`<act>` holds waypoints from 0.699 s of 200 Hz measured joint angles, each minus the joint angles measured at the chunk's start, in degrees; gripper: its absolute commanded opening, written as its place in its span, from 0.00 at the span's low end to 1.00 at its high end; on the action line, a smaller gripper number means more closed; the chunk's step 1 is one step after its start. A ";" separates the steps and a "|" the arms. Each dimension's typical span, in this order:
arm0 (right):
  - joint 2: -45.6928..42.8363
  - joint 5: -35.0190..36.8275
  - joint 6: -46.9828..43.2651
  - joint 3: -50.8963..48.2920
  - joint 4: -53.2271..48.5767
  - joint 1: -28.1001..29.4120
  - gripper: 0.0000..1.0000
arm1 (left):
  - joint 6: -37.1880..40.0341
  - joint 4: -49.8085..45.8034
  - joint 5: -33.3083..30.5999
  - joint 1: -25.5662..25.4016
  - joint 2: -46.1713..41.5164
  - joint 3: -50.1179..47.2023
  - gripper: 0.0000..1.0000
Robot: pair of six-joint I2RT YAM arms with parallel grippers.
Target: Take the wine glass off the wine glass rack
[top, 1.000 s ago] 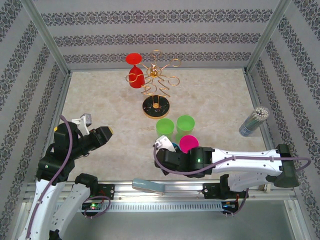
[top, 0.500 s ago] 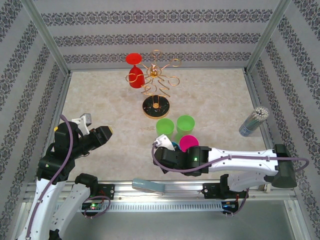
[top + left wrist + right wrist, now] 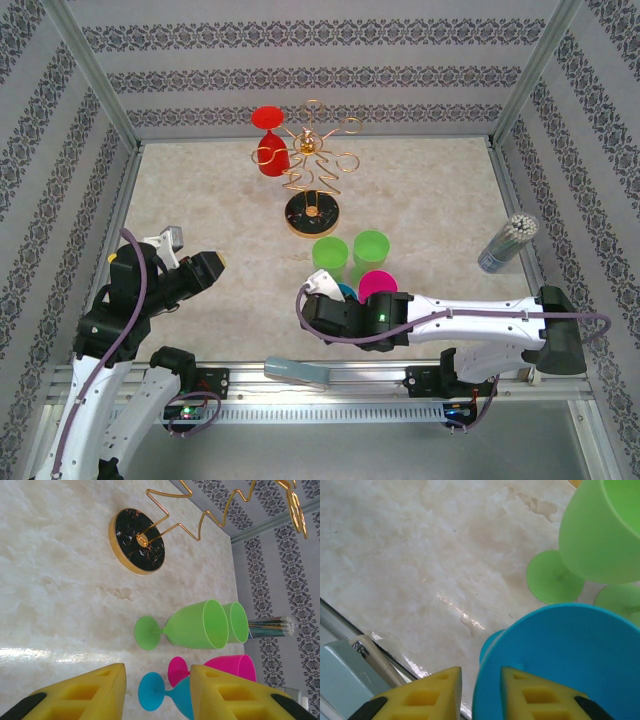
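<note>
Red wine glass (image 3: 271, 158) hangs on wine glass rack (image 3: 311, 213), 9 o'clock side. The left gripper (image 3: 157, 680) is part open, empty. The right gripper (image 3: 480, 680) is narrow astride the blue glass (image 3: 570, 650) rim, grip unclear.

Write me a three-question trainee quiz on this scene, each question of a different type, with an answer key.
1. True or false: the red wine glass hangs on the wine glass rack.
2. The right gripper has one finger on each side of the blue glass at its: A foot, B rim, C stem.
3. Fill in: ___ glasses stand on the table.

Key
1. True.
2. B.
3. Four: two green glasses, the pink glass and the blue glass.
</note>
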 measured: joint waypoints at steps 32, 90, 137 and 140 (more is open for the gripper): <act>-1.38 0.55 0.00 0.50 -0.63 0.02 0.36 | 0.35 0.02 -0.17 0.00 0.00 0.00 0.39; -6.51 3.63 -1.33 4.87 -3.21 0.00 0.44 | 0.81 0.04 -0.13 0.00 1.70 0.20 0.40; -13.60 4.07 -2.73 7.41 -2.54 -6.34 0.43 | 2.71 0.63 1.11 0.00 12.13 9.05 0.45; -13.92 4.02 -2.89 7.48 -2.47 -6.82 0.43 | 2.86 0.70 1.16 0.00 13.05 9.86 0.46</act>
